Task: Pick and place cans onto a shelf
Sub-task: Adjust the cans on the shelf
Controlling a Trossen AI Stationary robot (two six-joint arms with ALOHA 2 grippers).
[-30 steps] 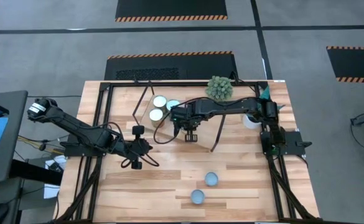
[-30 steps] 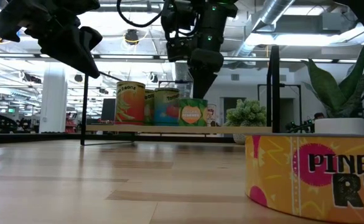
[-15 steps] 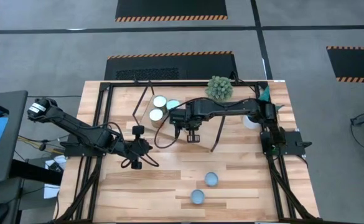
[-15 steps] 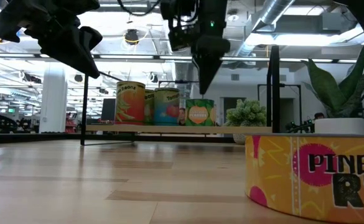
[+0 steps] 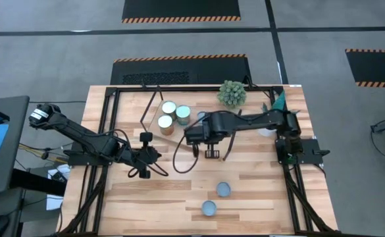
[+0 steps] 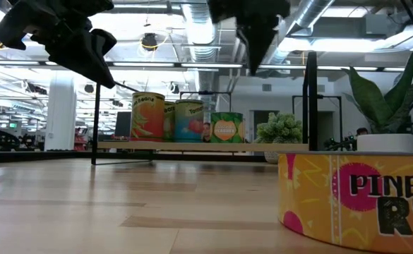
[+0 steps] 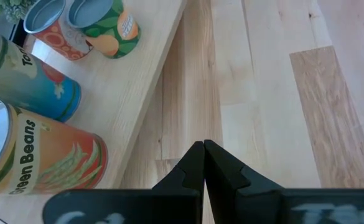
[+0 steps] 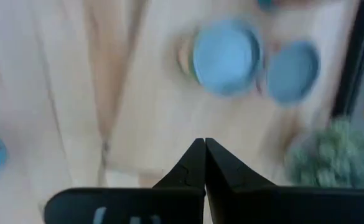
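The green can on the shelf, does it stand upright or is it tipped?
Upright. In the low view the green can stands level on the shelf beside the other cans, no gripper touching it.

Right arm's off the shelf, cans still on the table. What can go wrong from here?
1. The right tool is shut; lowered like that, it could strike a loose can on top rather than straddle it.
2. The short green can stands close to its neighbours on the shelf; the next placement may knock it.
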